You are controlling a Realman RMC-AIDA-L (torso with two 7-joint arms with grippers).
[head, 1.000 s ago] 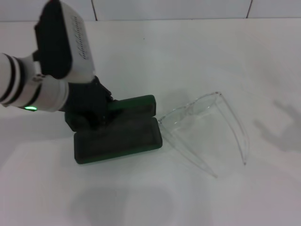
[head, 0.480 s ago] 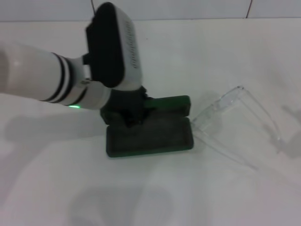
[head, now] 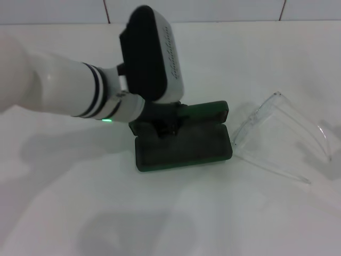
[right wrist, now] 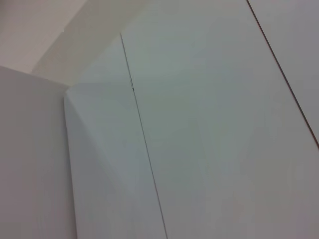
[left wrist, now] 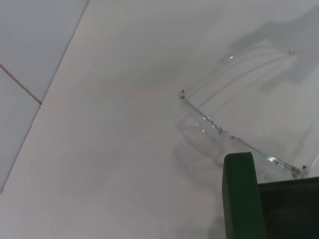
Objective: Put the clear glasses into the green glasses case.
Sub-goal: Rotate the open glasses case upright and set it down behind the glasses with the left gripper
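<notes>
Just right of left claw (head: 162,124) — clear glasses (head: 282,140)

Open green case, clear glasses just beside it
The green glasses case (head: 184,148) lies open on the white surface, dark lining up, its lid (head: 205,110) raised at the far edge. The clear glasses (head: 277,136) lie at its right end, lens nearest the case, thin arms spread and pointing away

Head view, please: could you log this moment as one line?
left end effector: at green glasses case | case: open | clear glasses: outside, beside case
</notes>
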